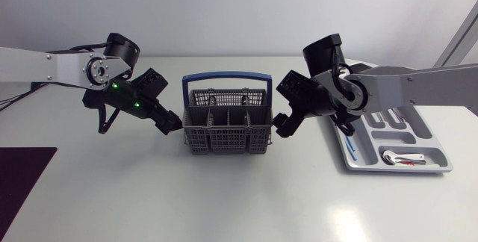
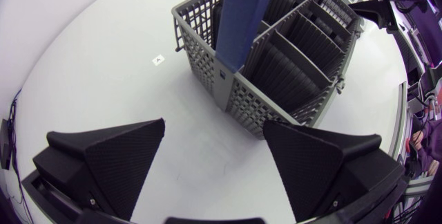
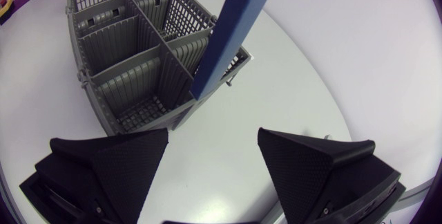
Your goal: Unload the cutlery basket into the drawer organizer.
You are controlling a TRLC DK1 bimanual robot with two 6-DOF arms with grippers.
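The grey lattice-walled basket (image 1: 224, 134), flat blue handle (image 1: 224, 78) upright, stood on the smooth white surface (image 1: 224, 197) between the left claw (image 1: 172, 122) and right claw (image 1: 281, 125), both wide open and empty. The moulded organizer (image 1: 441, 163) lay at the right.

Bright, even light from above leaves a soft, faint shadow beneath the basket (image 1: 224, 139).

Your left arm (image 1: 52, 68) is stretching in from its side, angling your left gripper (image 1: 173, 122) downward with fingers spread wide. Your right arm (image 1: 418, 85) is mirroring it, your right gripper (image 1: 281, 125) likewise holding its fingers apart.
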